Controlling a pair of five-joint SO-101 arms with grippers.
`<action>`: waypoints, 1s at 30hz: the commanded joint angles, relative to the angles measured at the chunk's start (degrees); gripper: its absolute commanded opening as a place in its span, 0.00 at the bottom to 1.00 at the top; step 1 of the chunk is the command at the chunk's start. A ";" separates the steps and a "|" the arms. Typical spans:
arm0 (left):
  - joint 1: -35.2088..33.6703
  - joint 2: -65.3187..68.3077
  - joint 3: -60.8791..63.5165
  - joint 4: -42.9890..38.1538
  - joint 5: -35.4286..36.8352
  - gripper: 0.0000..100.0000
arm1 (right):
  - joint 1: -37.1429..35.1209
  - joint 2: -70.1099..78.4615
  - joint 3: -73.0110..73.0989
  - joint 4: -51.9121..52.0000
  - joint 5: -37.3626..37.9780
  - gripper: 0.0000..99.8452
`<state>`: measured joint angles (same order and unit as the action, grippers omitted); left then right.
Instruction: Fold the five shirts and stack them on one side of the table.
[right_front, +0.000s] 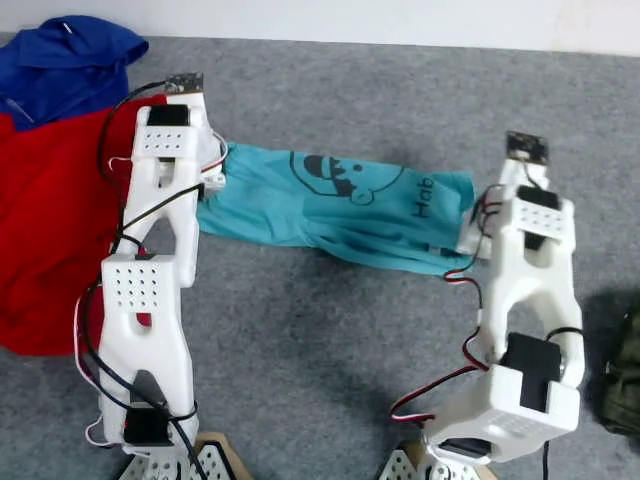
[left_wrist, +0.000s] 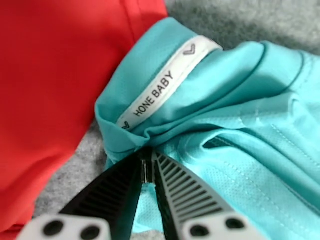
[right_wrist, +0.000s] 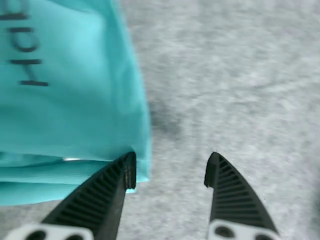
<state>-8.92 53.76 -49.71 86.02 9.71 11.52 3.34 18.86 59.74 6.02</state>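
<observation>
Lying drawn out across the middle of the worktop (right_front: 330, 340), the teal shirt (right_front: 340, 205) spans the gap between the two arms, printed side up and bunched into long creases.

Over to the left gripper (left_wrist: 148, 157): its fingers (left_wrist: 172, 180) are pinched tight on a fold of teal cloth right at the collar, just below the white neck label (left_wrist: 165, 82), with the red shirt (left_wrist: 55, 75) touching that end.

The right gripper (right_wrist: 172, 167) sits at the opposite end, fingers (right_wrist: 107, 190) spread apart with nothing between them. One finger overlaps the shirt's edge, the other is over bare grey worktop.

By the look of it, this is light, thin, floppy knit. It will sag and crease wherever it isn't held and slide easily over the rough grey surface. A pinch at one end alone will probably just drag it, so my call is that the right side wants a firm bite on the doubled hem edge, well in from the corner, so the cloth doesn't slip out.

The red shirt lies spread along the left edge, a blue shirt (right_front: 65, 60) is heaped at the far left corner, and a dark garment (right_front: 622, 370) is at the right edge.
</observation>
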 joint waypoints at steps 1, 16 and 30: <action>-0.13 -0.92 -2.33 -0.62 -0.44 0.01 | -3.21 -3.38 -0.75 -0.75 -3.43 0.24; 1.54 -1.71 -3.21 1.76 -0.44 0.01 | -7.34 -3.03 1.98 -12.09 -9.67 0.24; 4.26 -15.43 -6.90 15.03 -0.09 0.01 | -7.25 -3.12 5.23 -14.90 -10.11 0.24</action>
<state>-5.49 44.53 -56.31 100.18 9.63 4.48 3.34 24.66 45.58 -3.03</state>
